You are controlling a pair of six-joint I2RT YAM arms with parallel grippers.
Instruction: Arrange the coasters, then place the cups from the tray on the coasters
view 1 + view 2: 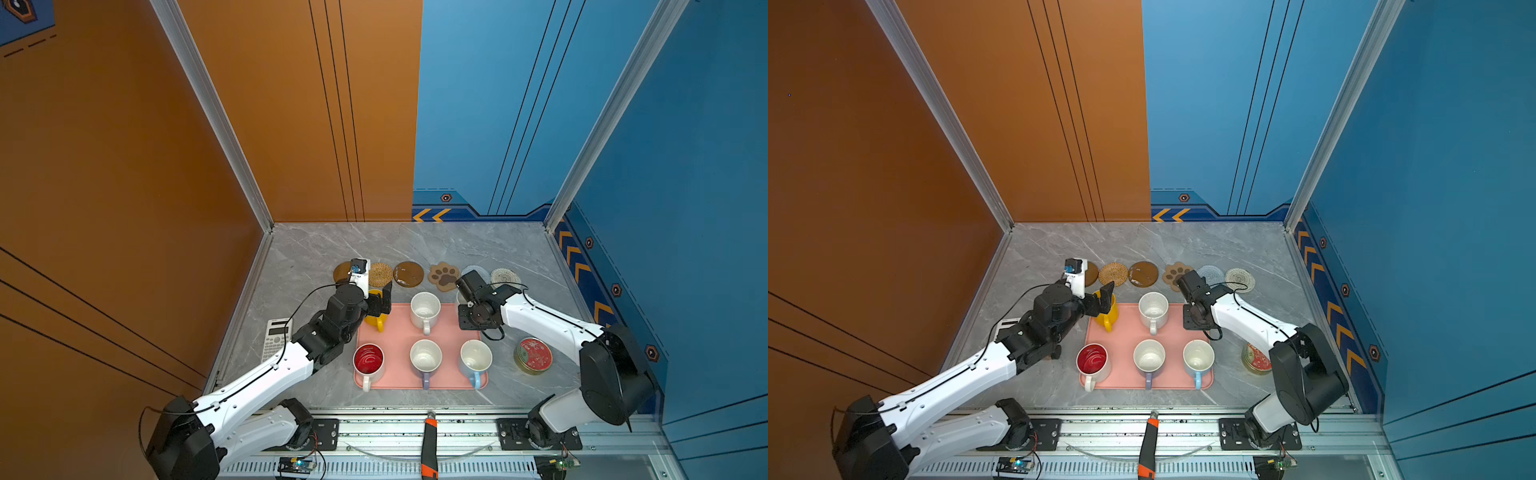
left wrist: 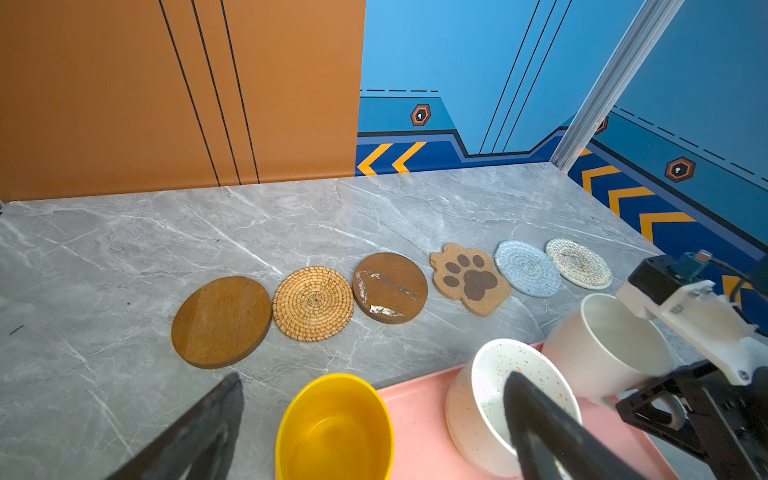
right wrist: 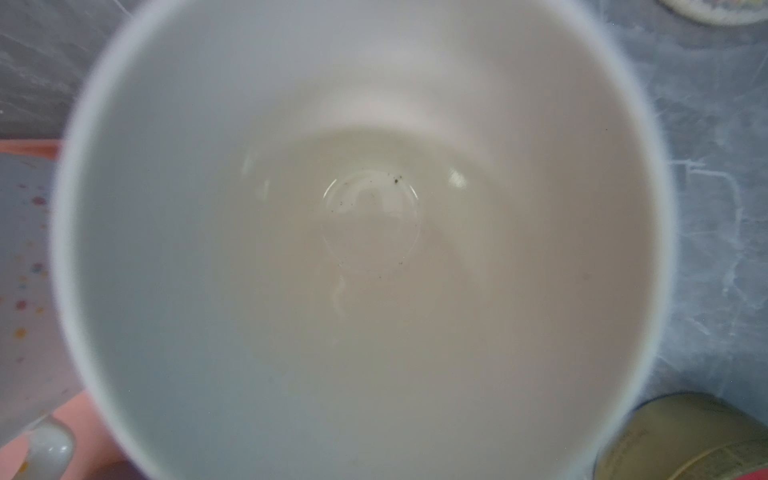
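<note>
My left claw (image 2: 374,380) is spread wide, held well above the yellow cup (image 2: 334,428). That cup stands at the far left corner of the tray (image 1: 399,332).

My right claw (image 2: 658,409) is clamped on the handle of the cream cup (image 2: 606,345), which tilts at the tray's far right corner. Whether its base is clear of the tray I cannot tell.

The speckled cup (image 1: 424,309) stands between those two on the tray's far edge. Along the near edge, from left to right, are the red cup (image 1: 368,359), lilac cup (image 1: 425,356) and blue cup (image 1: 476,358).

Six coasters (image 2: 312,303) lie in a row on the table (image 1: 316,257), just beyond the tray's far edge. A tin (image 1: 534,355) sits to the right of the tray, and a calculator (image 1: 276,336) lies by the table's left edge.
</note>
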